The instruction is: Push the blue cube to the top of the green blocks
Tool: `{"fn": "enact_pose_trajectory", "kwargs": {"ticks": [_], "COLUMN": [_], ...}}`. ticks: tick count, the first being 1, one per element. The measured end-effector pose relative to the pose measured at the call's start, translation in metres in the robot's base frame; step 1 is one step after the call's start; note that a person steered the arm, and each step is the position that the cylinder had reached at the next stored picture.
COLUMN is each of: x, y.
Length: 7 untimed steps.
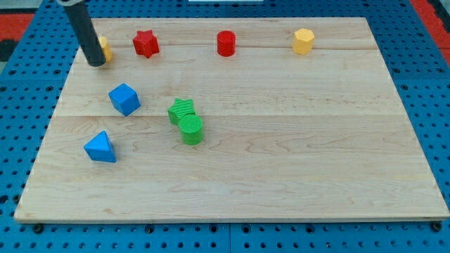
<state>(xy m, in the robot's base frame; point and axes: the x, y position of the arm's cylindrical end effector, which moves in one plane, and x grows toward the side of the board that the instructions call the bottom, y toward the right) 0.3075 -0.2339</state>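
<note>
The blue cube sits on the wooden board at the view's left of centre. Two green blocks touch each other to its right: a ribbed green block and a green cylinder just below it. My tip is near the view's top left, above and left of the blue cube and clear of it. The rod partly hides a yellow block behind it.
A blue triangular block lies below the blue cube. Along the view's top stand a red star block, a red cylinder and a yellow hexagonal block. The board's edge borders blue pegboard.
</note>
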Motion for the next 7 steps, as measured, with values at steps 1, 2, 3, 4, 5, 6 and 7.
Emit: {"fn": "enact_pose_trajectory", "kwargs": {"ticks": [1,2,3,4,5,6,7], "x": [-0.005,-0.006,-0.008,-0.008,-0.002,0.004,0.012], "y": [0.017,0.019,0.020,0.006,0.003,0.001,0.001]}}
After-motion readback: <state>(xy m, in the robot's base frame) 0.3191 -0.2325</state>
